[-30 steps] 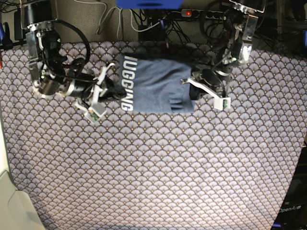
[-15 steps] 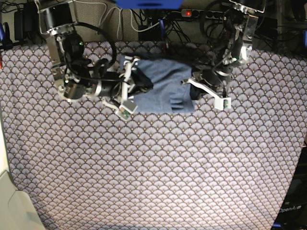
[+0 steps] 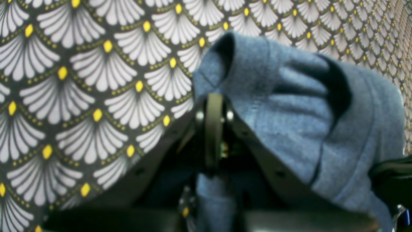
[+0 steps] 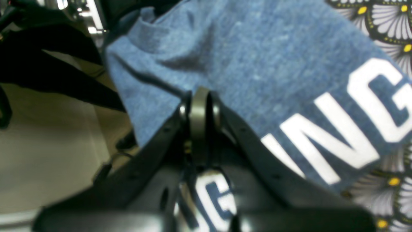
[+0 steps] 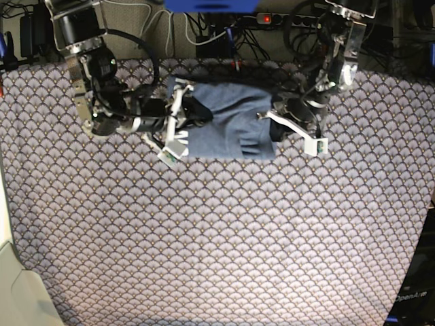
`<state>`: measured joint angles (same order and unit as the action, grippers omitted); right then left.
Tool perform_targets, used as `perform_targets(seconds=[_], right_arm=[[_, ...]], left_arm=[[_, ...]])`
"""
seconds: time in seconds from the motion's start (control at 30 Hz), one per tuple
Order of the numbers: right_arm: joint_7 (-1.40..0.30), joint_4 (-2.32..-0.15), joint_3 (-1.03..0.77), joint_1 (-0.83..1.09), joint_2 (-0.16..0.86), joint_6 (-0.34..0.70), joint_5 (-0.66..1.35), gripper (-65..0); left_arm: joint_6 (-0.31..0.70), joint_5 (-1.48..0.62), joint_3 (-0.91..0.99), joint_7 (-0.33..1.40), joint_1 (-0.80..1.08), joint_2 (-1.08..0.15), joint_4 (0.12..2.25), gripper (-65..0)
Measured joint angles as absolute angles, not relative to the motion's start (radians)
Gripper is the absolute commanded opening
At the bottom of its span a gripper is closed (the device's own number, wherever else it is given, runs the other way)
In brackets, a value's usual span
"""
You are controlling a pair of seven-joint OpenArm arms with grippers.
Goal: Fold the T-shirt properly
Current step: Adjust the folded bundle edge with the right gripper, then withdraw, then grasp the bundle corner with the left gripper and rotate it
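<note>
Broad bare tablecloth (image 5: 217, 238) lies in front of everything, while at its far edge the right gripper (image 5: 192, 117), reaching in from the view's left, is shut and empty over the T-shirt (image 5: 234, 125) bundle's lettered half, and the left gripper (image 5: 272, 122) clamps its opposite end.

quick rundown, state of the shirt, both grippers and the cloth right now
T-shirt: partly folded, bunched at the far side of the table, pinched at one end
left gripper: shut on a blue fold of the shirt
right gripper: shut and empty over the shirt
tablecloth: spread flat over the table
</note>
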<state>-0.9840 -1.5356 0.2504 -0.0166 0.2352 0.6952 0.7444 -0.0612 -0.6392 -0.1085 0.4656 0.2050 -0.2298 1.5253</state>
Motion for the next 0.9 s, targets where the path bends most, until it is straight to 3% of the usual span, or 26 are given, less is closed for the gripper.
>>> perform_targets(seconds=[0.3,0.57,0.9], right_arm=[[-1.06,-1.849,0.237,0.019,0.276,0.695,0.736,-65.0],[-1.059,-1.855,0.218,0.019,0.364,0.695,0.736,-65.0],[-1.061,-1.821,-0.053,0.067,0.402,0.693,0.733,-65.0]], left_arm=[[-0.085,-0.628,-0.11,0.505,0.22,-0.247,1.76,-64.7],[-0.078,-0.632,-0.117,0.508,0.343,-0.287,1.956,-64.7],[-0.076,-0.621,-0.176,0.515,0.51,-0.355,1.957,-64.7]])
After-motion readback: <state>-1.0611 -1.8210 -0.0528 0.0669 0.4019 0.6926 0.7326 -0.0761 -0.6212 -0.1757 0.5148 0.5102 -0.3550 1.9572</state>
